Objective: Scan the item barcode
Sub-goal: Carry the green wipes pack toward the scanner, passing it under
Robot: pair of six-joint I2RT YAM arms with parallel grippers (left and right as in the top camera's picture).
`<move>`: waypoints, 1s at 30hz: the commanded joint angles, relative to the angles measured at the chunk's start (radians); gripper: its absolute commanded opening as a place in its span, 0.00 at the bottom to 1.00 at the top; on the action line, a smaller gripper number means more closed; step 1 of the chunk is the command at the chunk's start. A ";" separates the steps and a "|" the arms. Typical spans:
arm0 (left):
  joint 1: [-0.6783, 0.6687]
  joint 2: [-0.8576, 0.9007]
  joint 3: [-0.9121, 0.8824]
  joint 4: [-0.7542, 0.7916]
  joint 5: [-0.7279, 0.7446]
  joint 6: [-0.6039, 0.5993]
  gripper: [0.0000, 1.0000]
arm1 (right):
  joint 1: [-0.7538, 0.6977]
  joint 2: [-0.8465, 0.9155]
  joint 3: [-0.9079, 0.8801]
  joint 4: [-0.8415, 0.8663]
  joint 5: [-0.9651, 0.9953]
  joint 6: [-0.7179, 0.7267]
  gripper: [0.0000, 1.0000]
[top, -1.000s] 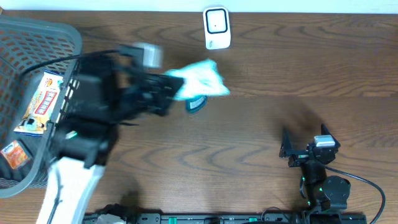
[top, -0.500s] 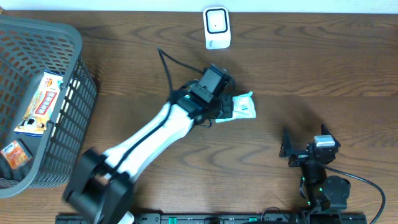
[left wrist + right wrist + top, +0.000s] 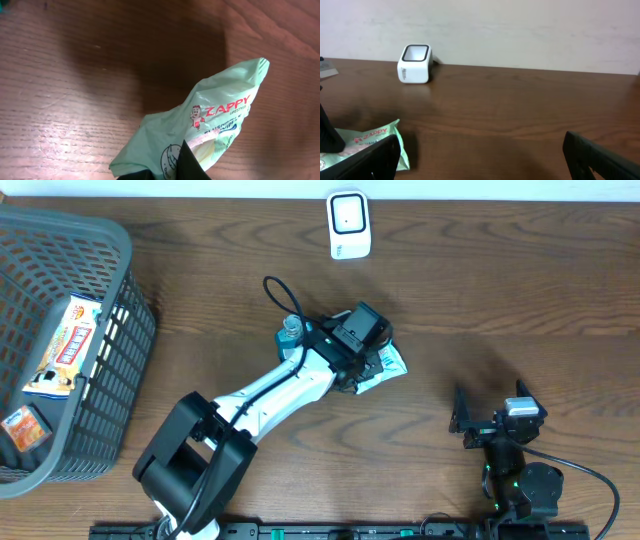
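A pale green ZAPPY wipes packet (image 3: 393, 364) is the item. My left gripper (image 3: 372, 362) is shut on its end at the table's middle. In the left wrist view the packet (image 3: 215, 125) hangs over the wood, with the dark fingertips (image 3: 187, 162) pinching its lower edge. No barcode shows on it. The white scanner (image 3: 349, 225) stands upright at the back edge, apart from the packet. My right gripper (image 3: 488, 402) rests open and empty near the front right. The right wrist view shows the scanner (image 3: 415, 64) far left and the packet (image 3: 370, 137) behind the left fingertip (image 3: 375, 160).
A grey mesh basket (image 3: 115, 330) at the left holds a couple of wrapped items (image 3: 68, 345). A small teal object (image 3: 290, 331) lies beside the left arm. Bare wood stretches between the packet and the scanner.
The left arm swung from the basket to the table's middle, carrying the packet. In the last half second the packet dropped slightly nearer the table and turned. The right arm stayed still.
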 commanded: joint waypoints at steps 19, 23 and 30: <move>-0.044 0.001 -0.002 -0.019 -0.195 0.021 0.76 | 0.008 -0.002 -0.001 -0.004 0.004 -0.004 0.99; -0.068 0.001 -0.002 -0.017 -0.195 0.052 0.77 | 0.008 -0.002 -0.001 -0.004 0.004 -0.004 0.99; -0.142 -0.012 0.001 0.052 -0.196 0.249 0.78 | 0.008 -0.002 -0.001 -0.004 0.004 -0.004 0.99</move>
